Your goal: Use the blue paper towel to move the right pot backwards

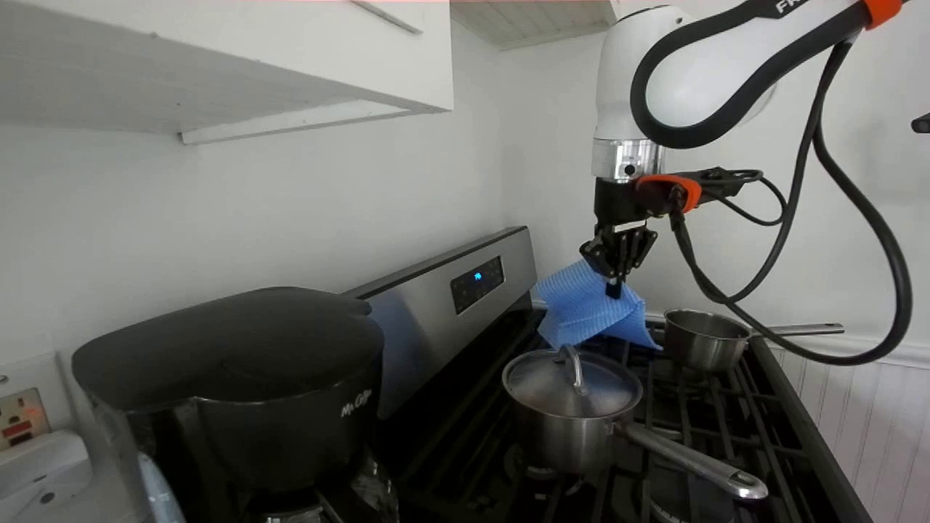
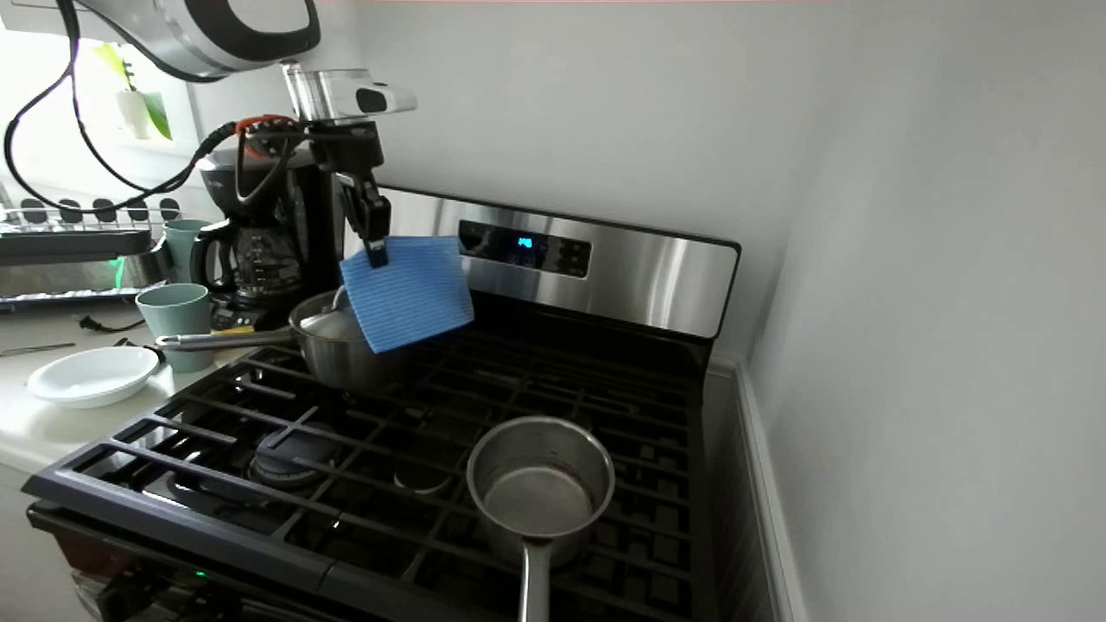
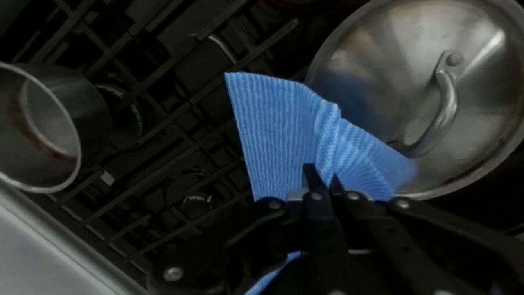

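The blue paper towel hangs from my gripper, with its free parts spread out, in both exterior views (image 1: 581, 309) (image 2: 416, 298) and the wrist view (image 3: 274, 123). My gripper (image 1: 615, 289) is shut on the towel and points down; it shows also in an exterior view (image 2: 377, 252) and the wrist view (image 3: 321, 176). The right pot, small and lidless, stands on the grate in both exterior views (image 1: 706, 350) (image 2: 540, 501), apart from the gripper and towel. It is at the left of the wrist view (image 3: 82, 102). No pot contents are visible.
A lidded steel pot (image 1: 574, 443) stands on the stove close to the towel, also in an exterior view (image 2: 337, 363). The stove's back panel (image 2: 661, 289) rises behind. A coffee maker (image 1: 232, 363) stands beside the stove. A wall (image 2: 907, 345) borders it. A cabinet (image 1: 290, 58) overhangs.
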You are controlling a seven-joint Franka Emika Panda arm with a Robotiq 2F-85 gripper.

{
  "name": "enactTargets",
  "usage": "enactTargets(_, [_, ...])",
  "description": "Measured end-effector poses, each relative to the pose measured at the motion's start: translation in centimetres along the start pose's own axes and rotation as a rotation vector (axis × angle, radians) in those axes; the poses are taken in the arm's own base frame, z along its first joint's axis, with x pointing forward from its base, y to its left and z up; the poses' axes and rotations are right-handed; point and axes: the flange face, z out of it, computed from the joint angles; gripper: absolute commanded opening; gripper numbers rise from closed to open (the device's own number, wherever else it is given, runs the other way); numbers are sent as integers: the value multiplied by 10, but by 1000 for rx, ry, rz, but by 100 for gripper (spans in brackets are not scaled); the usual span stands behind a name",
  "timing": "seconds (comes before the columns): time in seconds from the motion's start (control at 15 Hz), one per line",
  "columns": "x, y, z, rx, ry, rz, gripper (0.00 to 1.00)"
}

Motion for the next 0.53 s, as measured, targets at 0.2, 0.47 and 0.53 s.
enactTargets(0.2, [1, 36, -14, -51, 13, -105, 1])
enactTargets(0.47, [-1, 75, -18, -82, 15, -191, 2])
enactTargets(0.53, [-2, 75, -18, -82, 14, -196, 2])
